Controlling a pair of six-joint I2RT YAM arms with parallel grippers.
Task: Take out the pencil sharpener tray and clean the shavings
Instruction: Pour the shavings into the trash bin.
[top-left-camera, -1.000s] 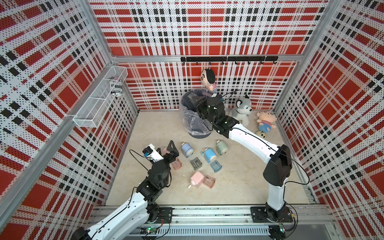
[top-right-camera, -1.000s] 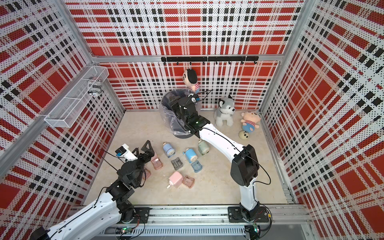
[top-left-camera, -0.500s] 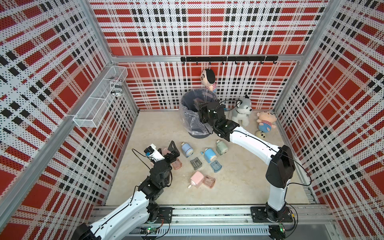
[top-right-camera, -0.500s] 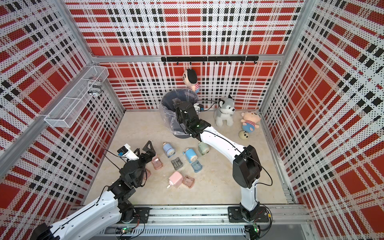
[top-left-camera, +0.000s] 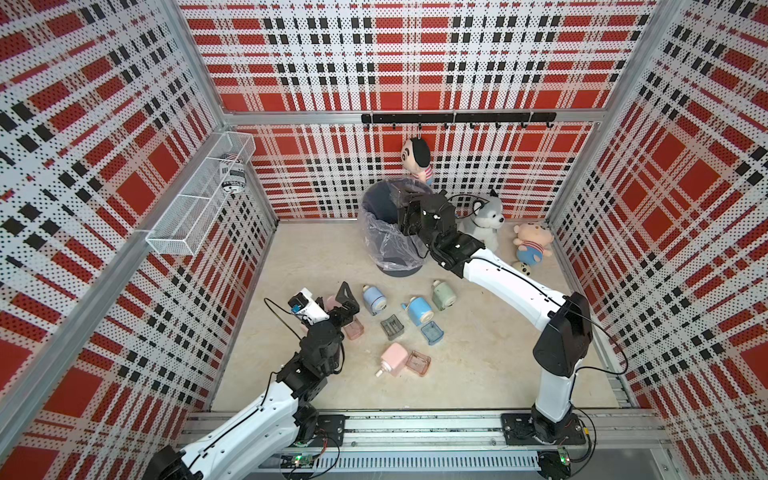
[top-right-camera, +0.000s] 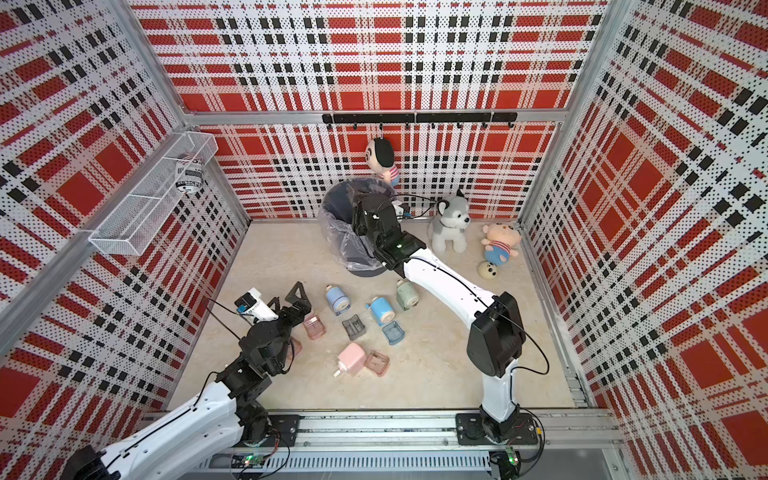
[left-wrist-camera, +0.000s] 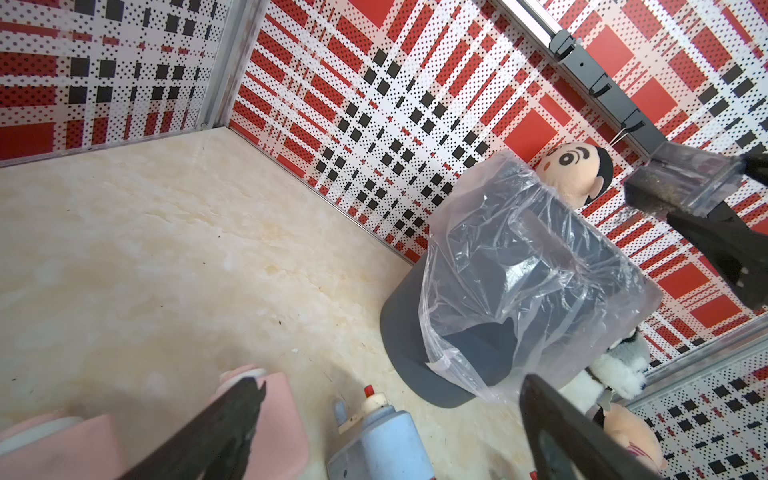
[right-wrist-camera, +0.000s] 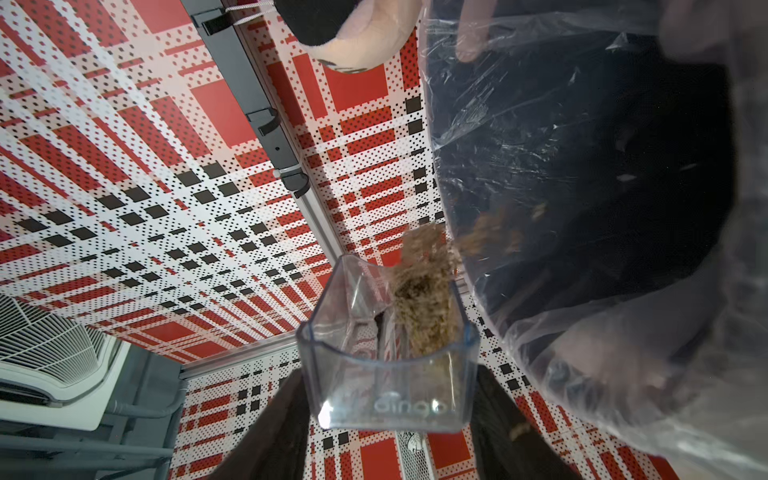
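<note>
Free to pass over bare beige marbled table left of the grey plastic-lined bin and along the front right. Blocked mid-table by scattered pastel pencil sharpeners and loose trays, at rear right by a grey-white plush husky and pink plush doll.
</note>
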